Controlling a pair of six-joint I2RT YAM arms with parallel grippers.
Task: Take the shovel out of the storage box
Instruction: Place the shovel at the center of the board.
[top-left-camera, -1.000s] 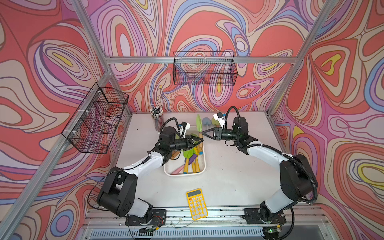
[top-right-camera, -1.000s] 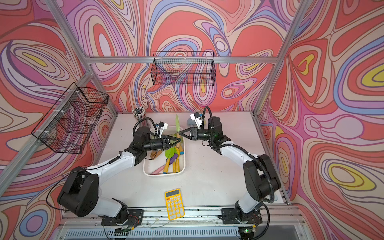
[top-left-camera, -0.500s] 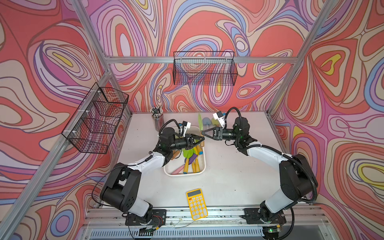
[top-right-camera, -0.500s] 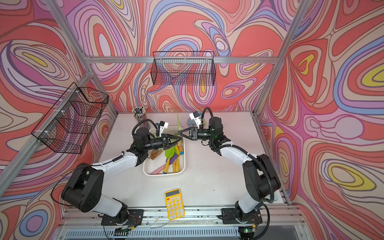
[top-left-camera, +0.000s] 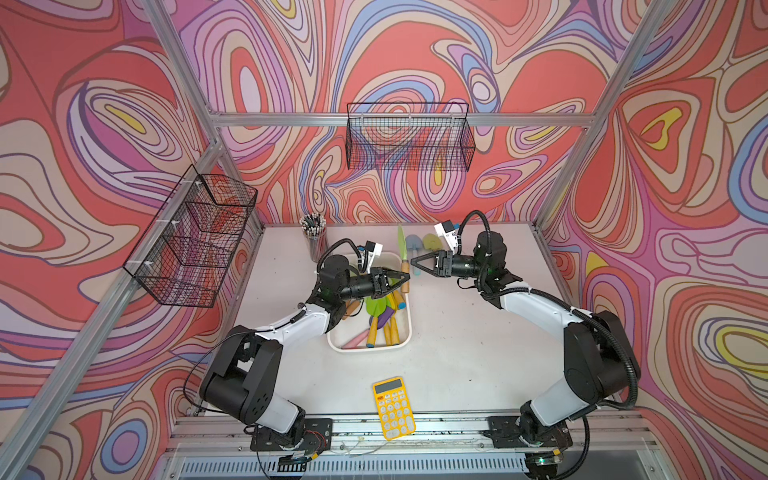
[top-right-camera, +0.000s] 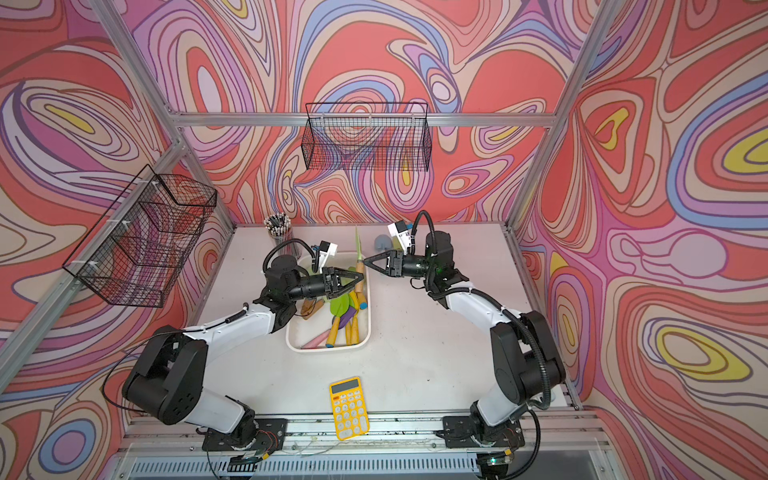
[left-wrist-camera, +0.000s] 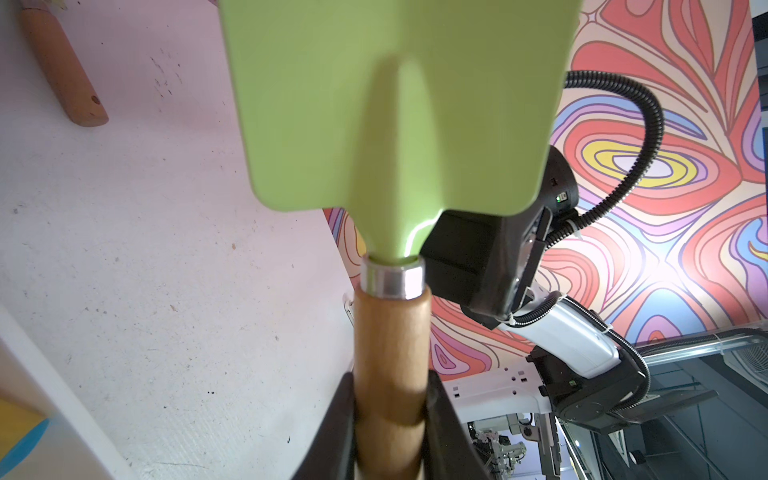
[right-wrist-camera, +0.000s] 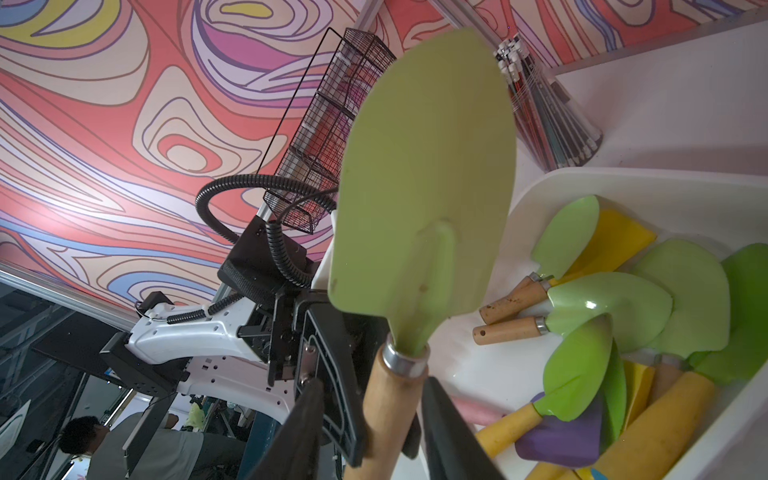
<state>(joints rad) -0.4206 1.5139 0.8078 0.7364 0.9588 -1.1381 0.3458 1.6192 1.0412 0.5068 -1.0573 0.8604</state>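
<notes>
Two grippers meet on one tool: the left gripper (left-wrist-camera: 390, 378) clamps the shovel (left-wrist-camera: 395, 104) by its wooden handle, blade up, above the far right corner of the storage box (top-left-camera: 370, 348). The right gripper (right-wrist-camera: 374, 382), jaws parted around that handle, should probably close firmly before the left lets go.

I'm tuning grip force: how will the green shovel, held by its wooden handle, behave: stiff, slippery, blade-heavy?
Probably stiff: the shovel has a glossy, metal-looking blade ferruled to a wooden handle. Perhaps blade-heavy: the left gripper clamps the handle away from the wide blade, so it may pivot. The bare wood should slip less than the shiny blade.
</notes>
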